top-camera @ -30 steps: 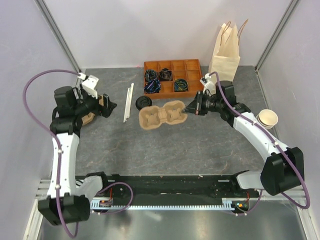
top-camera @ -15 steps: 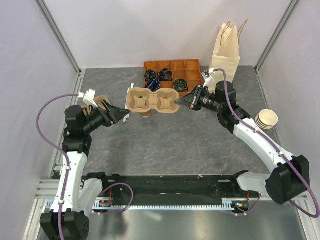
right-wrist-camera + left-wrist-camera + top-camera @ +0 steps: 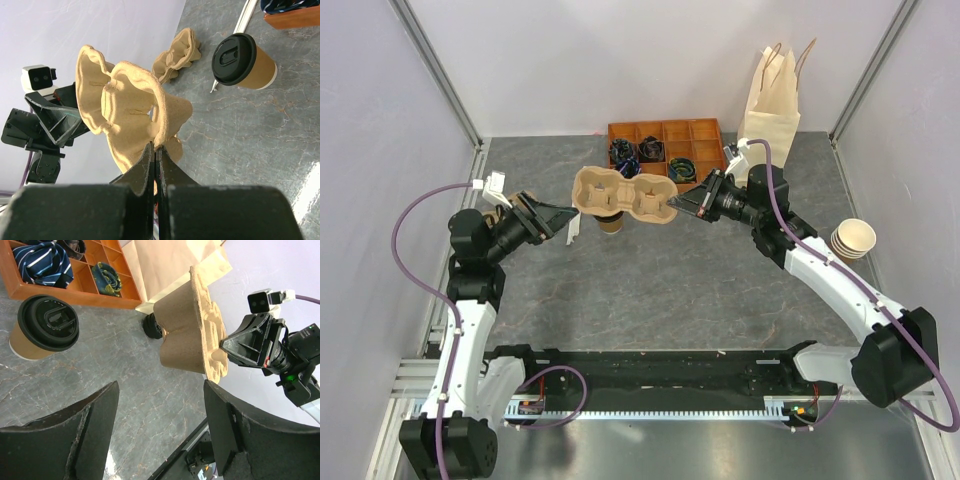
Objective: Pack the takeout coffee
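Observation:
The takeout coffee (image 3: pixel 611 224), a tan cup with a black lid, stands on the table, partly hidden under the raised pulp carrier (image 3: pixel 625 194). It shows fully in the left wrist view (image 3: pixel 44 328) and the right wrist view (image 3: pixel 244 62). My right gripper (image 3: pixel 678 205) is shut on the carrier's rim (image 3: pixel 131 107) and holds it in the air, roughly upright. My left gripper (image 3: pixel 565 222) is open and empty just left of the carrier (image 3: pixel 192 330), its fingers (image 3: pixel 85 432) apart and touching nothing.
A paper bag (image 3: pixel 771 108) stands at the back right, beside a wooden compartment tray (image 3: pixel 665 128). A stack of lidless cups (image 3: pixel 853 238) sits at the right. Spare carriers (image 3: pixel 178 52) and white sticks (image 3: pixel 241 29) lie at the left.
My right gripper has lifted the carrier off the table, leftward and toward the back. My left arm moved a little rightward to beside the carrier.

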